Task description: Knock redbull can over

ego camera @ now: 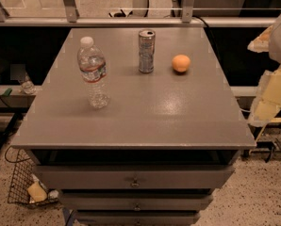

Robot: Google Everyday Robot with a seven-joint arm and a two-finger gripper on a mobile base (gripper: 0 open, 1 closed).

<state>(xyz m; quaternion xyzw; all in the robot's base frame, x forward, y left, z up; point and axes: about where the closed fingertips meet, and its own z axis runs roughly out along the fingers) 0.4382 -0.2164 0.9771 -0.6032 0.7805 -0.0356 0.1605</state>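
The slim silver-and-blue metal redbull can (146, 51) stood upright on the grey counter (145, 121) toward 12 o'clock, with a small round orange fruit (181, 63) at its 3 o'clock and a clear plastic water bottle (93, 73) at its 8 o'clock. The pale gripper (275, 91) hung beyond the counter's 3 o'clock edge, well apart from the can; it was open.

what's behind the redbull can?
Tabletop up to its back edge, then a metal rail; the strip right behind the redbull can is covered. Hand at far right edge of view.

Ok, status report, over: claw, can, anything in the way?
Claw off table, far right edge of view. Redbull can upright, back centre. Orange just right of it, apart; water bottle left.
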